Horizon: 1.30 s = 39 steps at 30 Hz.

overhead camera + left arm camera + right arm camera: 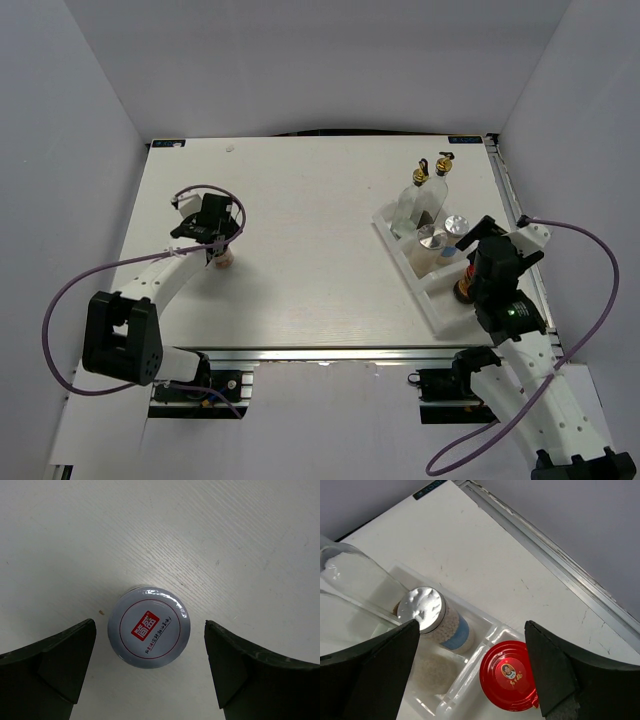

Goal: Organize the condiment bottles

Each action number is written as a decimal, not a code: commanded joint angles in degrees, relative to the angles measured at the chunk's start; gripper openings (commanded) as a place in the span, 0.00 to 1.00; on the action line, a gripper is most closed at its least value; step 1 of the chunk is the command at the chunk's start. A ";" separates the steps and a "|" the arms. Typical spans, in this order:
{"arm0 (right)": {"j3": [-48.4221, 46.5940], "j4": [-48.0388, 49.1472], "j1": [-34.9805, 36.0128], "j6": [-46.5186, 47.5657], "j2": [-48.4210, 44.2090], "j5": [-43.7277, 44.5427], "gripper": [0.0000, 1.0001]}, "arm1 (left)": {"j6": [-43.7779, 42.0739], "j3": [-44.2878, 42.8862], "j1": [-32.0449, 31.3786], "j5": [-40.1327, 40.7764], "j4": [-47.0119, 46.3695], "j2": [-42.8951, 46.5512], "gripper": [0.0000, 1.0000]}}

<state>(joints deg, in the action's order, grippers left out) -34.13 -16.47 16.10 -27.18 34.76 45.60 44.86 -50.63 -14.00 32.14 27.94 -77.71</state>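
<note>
Spread wide at the bottom of the left wrist view, the left fingers (60,665) stand on either side of the small white-lidded jar (149,633). They are clear of it on both flanks, so nothing is gripped. That jar stands upright on the bare desk (300,220), alone on the left half and well apart from the other containers. This is probably why the arm hovers over it: it looks like the one container not yet brought across. Straddling it squarely from above would let the fingers close on its round sides.

On the other side, the right fingers (375,670) are likewise parted and empty, hanging over the near end of the white tray (440,318). Below them the red-lidded jar (509,675) sits in what appears to be the tray's end compartment, nearer one finger than the other and untouched; I judge it already placed. Beyond it the two silver-capped shakers (432,238) stand side by side further along the tray. Farthest back, the two glass bottles (410,205) stand together at the tray's far end, the tall items behind the short ones.
</note>
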 commanded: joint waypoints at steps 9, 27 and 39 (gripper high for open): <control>-4.98 6.00 0.07 10.21 -3.90 -15.10 0.90 | 0.23 -3.68 0.29 0.55 -0.53 -4.29 0.65; -3.22 26.22 18.75 32.61 11.45 -58.79 0.89 | -11.28 -15.10 -18.60 -9.61 -1.92 -2.18 0.00; -4.54 44.13 25.91 37.12 37.91 -65.73 0.89 | -13.49 -13.09 -23.53 -21.50 -8.34 2.83 0.00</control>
<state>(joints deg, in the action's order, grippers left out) -36.99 16.58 41.71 9.58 69.82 -17.50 31.27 -63.16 -36.67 13.02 26.48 -80.58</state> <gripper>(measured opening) 0.895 0.728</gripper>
